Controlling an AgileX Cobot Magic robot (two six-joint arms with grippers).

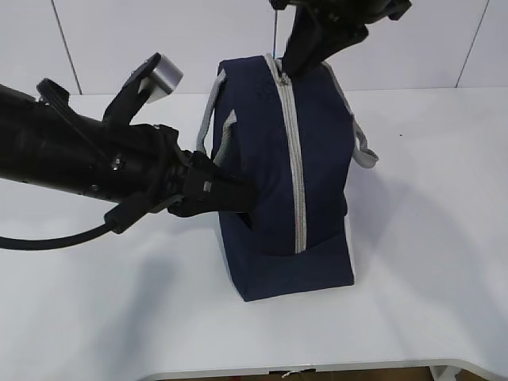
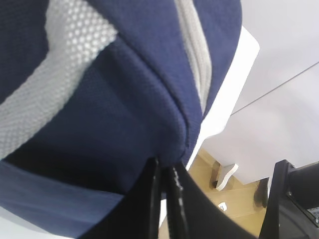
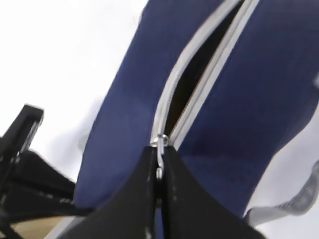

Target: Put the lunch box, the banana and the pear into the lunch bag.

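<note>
I'm pinching the ring pull [image 3: 159, 142] in my right gripper [image 3: 158, 172], jaws closed down to a sliver around the metal, right at the point where the zipper [image 3: 199, 74] is parting. My left gripper [image 2: 164, 179] is clamping a fold of navy fabric on the bag's [image 1: 262, 135] side, jaws nearly together, bracing it upright on the table [image 1: 429, 175].

Risks, as I'm judging them: the ring is thin and slick, so it could be slipping out of my right jaws if I'm pulling at an angle to the zipper line. If my left grip is giving way, the whole bag is dragging along with the pull instead of opening. Fabric bunching ahead of the slider could be jamming it too.

Contents: through the gap I'm seeing only darkness and a tan inner edge, so I can't tell what is inside. The lunch box, banana and pear aren't showing in any view, so I can't say where they are.
</note>
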